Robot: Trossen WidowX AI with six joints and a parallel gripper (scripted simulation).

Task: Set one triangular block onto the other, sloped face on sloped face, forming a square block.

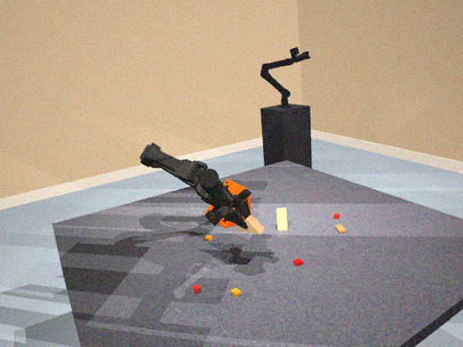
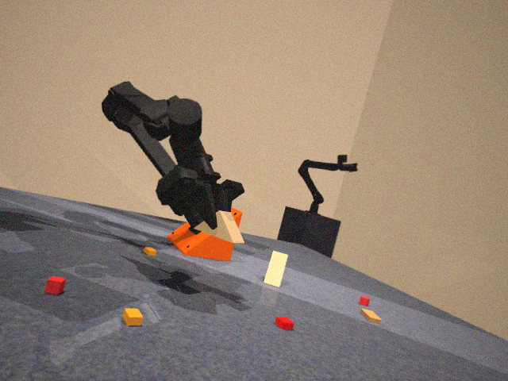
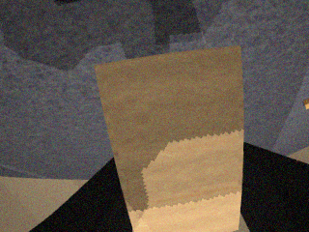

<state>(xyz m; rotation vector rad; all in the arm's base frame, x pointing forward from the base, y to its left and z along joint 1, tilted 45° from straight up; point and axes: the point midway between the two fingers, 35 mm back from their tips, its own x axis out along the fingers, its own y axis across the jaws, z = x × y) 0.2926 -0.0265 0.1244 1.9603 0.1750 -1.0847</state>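
Note:
My gripper (image 1: 246,221) (image 2: 219,220) (image 3: 174,158) is shut on a light wooden triangular block (image 1: 255,224) (image 2: 230,228) (image 3: 179,97). It holds the block tilted, raised above the table. The wrist view shows one broad face of this block, with the dark fingers at both sides. The other triangular block (image 1: 281,219) (image 2: 275,268) stands on the table to the right of the held one in the top and exterior views, apart from it. It shows a pale, tall rectangular face; which way its slope faces is unclear.
An orange bracket (image 1: 237,187) (image 2: 211,247) stands behind the gripper. Red cubes (image 1: 196,288) (image 2: 55,285) and small orange-yellow pieces (image 1: 236,292) (image 2: 132,317) lie around on the table (image 1: 352,297) (image 2: 213,348). Another arm (image 1: 272,78) (image 2: 310,180) stands on a dark pedestal beyond the table.

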